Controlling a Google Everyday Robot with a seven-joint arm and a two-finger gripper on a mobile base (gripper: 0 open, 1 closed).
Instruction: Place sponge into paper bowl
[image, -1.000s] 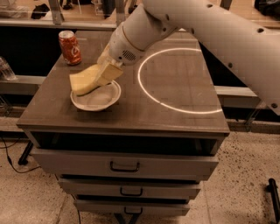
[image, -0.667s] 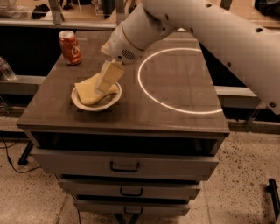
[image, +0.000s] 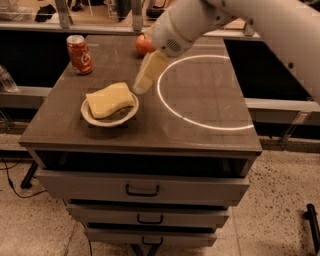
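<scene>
The bench (image: 200, 135), a dark brown cabinet with a broad flat top, fills most of the camera view and stands on a speckled floor (image: 280, 200). Under its top is an open slot, and below that are stacked drawers (image: 142, 186) with small dark handles. The robot's white arm (image: 260, 25) comes in from the upper right and slants down across the back of the bench. A thin white ring (image: 210, 125) is marked on the right half of the top, and nothing stands inside it. The end effector (image: 140, 86), pale yellow, hangs from the arm's wrist and points down and to the left. It sits over the left edge of the ring, with its tip just beside the back-right rim of the paper bowl. It is open, and its tip is clear of the sponge. It does not appear to be carrying anything. The paper bowl (image: 102, 122), white and shallow, sits on the left half of the bench. The sponge (image: 110, 100) lies flat in it, and its wavy-sided block spreads over most of the bowl and past the rim at the back. A red soda can (image: 80, 54) stands upright at the far left corner, well apart from the bowl. A reddish-orange round fruit (image: 143, 46) rests at the back edge, partly hidden behind the arm.
</scene>
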